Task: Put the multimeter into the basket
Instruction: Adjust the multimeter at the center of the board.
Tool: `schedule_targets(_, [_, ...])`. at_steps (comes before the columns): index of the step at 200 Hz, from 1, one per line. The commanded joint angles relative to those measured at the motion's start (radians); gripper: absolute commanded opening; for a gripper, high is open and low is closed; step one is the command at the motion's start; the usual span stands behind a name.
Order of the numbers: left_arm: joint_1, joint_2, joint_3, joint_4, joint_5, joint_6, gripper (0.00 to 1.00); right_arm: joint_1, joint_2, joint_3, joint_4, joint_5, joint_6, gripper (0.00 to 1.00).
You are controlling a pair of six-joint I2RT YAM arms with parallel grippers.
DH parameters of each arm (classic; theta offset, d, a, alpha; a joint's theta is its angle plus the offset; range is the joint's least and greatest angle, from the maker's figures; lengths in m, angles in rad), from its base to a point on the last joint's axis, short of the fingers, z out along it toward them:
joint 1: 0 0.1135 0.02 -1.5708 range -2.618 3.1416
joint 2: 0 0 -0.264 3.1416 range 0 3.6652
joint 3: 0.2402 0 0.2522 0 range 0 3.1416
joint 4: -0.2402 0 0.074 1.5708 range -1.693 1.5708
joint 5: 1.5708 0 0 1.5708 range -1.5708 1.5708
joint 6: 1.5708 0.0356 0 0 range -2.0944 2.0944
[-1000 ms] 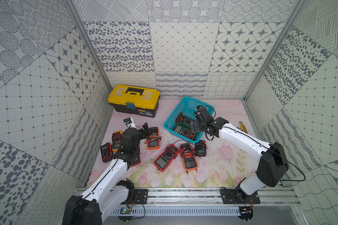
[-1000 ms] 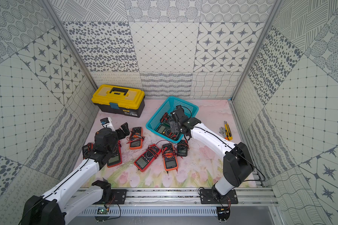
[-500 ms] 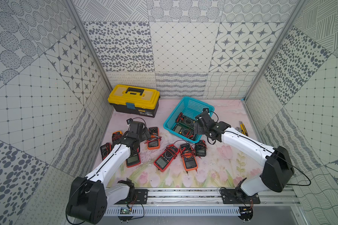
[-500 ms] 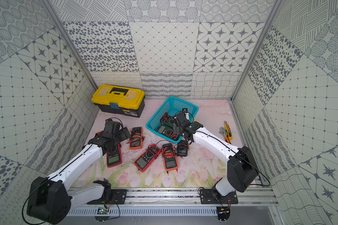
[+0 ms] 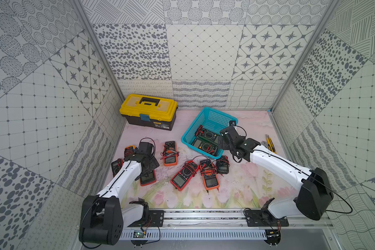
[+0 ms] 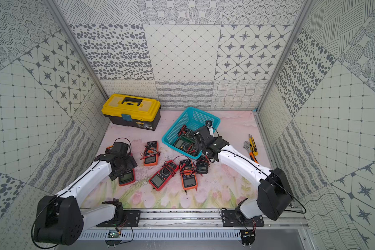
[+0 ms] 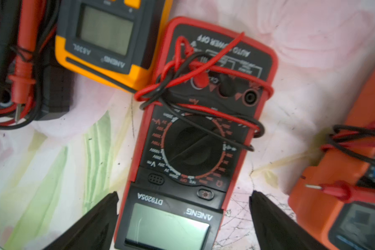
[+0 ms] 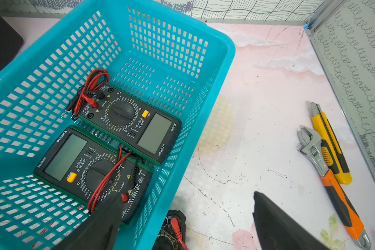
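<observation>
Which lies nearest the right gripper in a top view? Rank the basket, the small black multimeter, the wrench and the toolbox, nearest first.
1. basket: its near wall lies right beneath the right gripper.
2. small black multimeter: on the mat just in front of the basket.
3. wrench: off by the right wall.
4. toolbox: back left corner.
</observation>
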Motion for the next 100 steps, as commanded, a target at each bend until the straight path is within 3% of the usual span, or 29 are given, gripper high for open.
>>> schedule_targets(1, [0.047, 0.019, -0.01, -0.08, 0.059, -0.044, 0.99, 0.006, -0.024, -0.015, 0.04, 0.023, 0.016, 0.98])
schedule_targets(100, [0.085, 0.163, 0.035, 0.01, 0.156, 0.005, 0.99, 0.006, -0.042, -0.048, 0.113, -0.009, -0.035, 0.98])
